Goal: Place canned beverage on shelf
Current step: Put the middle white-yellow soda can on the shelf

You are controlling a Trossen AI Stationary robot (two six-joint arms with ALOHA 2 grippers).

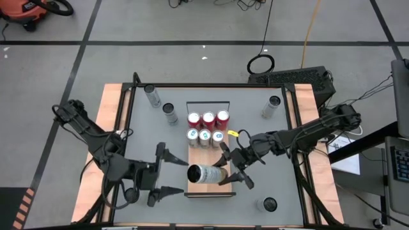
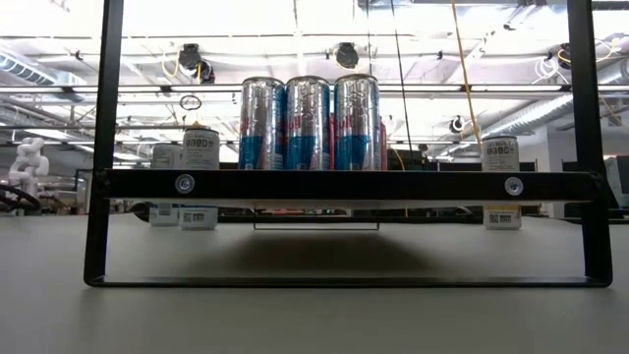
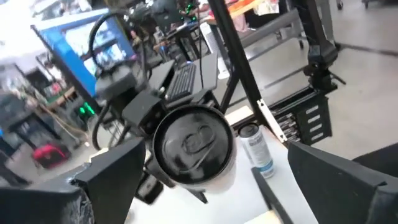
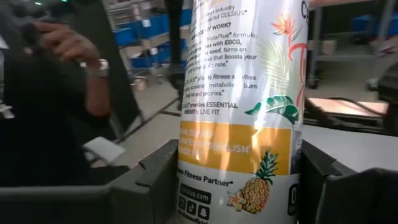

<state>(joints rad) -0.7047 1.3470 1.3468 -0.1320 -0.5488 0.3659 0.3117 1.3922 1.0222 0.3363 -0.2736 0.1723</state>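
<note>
A: Where's the can sitting right now?

B: The white can [image 1: 203,173] is lying tipped on its side over the near end of the shelf [image 1: 192,144], top facing the left arm. The right gripper [image 1: 234,169] is clamping it: in the right wrist view the can [image 4: 239,112] is filling the gap between both fingers [image 4: 155,180], pineapple print showing.

A: And the left side?

B: The left gripper [image 1: 170,171] is hanging just beside the can with fingers spread wide, gripping nothing. Its wrist view is looking straight at the can's lid [image 3: 191,144], not touching it.

A: What else is standing on the shelf?

B: Three red cans [image 1: 208,118] are lining up in a row at the far part, three silver-blue cans [image 1: 204,135] right in front of them. In the low view the silver-blue ones [image 2: 309,122] are standing upright.

A: Loose stuff on the table?

B: Slim grey cans are sitting apart on the grey tabletop [image 1: 147,134]: two at far left [image 1: 160,104], one far right [image 1: 271,106], one near right [image 1: 269,204].
</note>
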